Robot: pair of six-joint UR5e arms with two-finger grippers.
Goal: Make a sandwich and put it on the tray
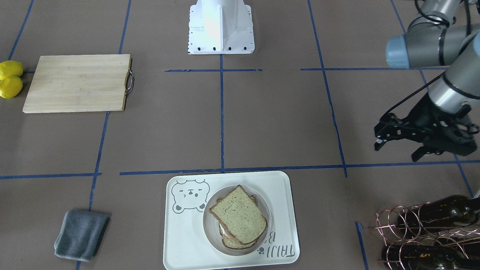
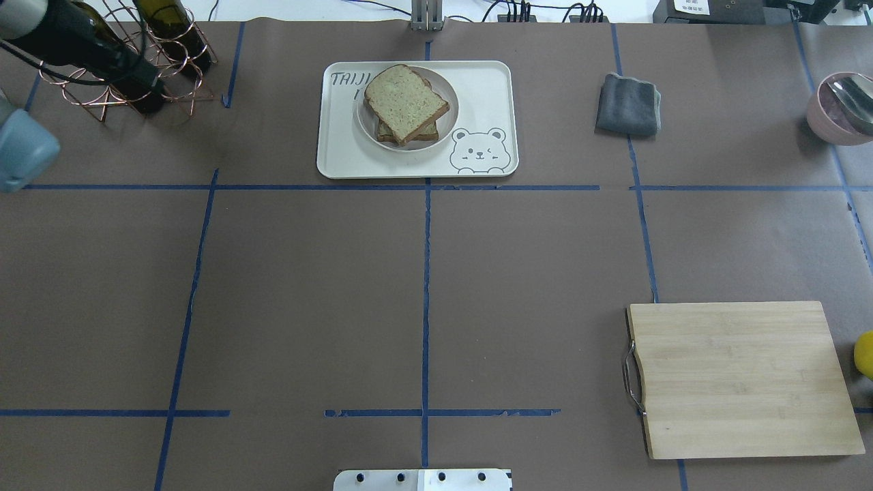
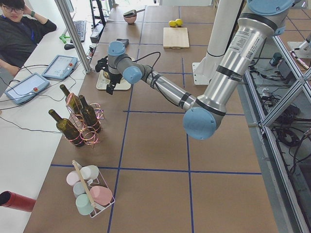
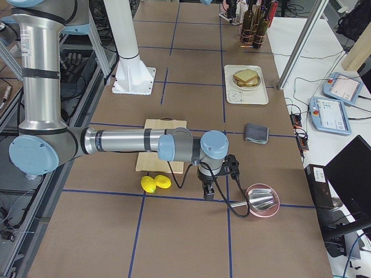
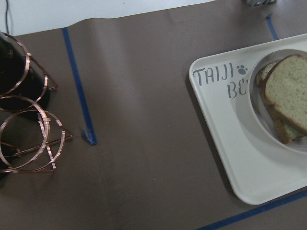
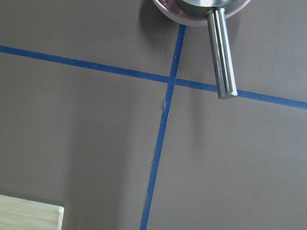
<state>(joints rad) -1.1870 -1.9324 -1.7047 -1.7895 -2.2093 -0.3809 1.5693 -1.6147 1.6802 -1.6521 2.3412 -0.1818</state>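
The sandwich (image 1: pixel 238 217) is two speckled bread slices with dark crusts, stacked askew with a white sliver of egg between them. It lies on a small round white plate (image 2: pixel 450 112), which sits on the cream bear tray (image 1: pixel 180 240). The sandwich (image 2: pixel 406 99) and tray (image 2: pixel 491 88) also show in the overhead view, and both in the left wrist view: sandwich (image 5: pixel 288 86), tray (image 5: pixel 240 163). My left gripper (image 1: pixel 395 152) is open and empty, above the table between the tray and the wine rack. My right gripper (image 4: pixel 208 188) shows only in the exterior right view, near the pink bowl; it is open.
A wooden cutting board (image 2: pixel 740 378) lies on the robot's right, with two lemons (image 1: pixel 10 78) beside it. A grey cloth (image 2: pixel 629 103) lies right of the tray. A copper wine rack with bottles (image 2: pixel 116 61) stands at the far left. A pink bowl with a metal ladle (image 2: pixel 842 109) is at the far right.
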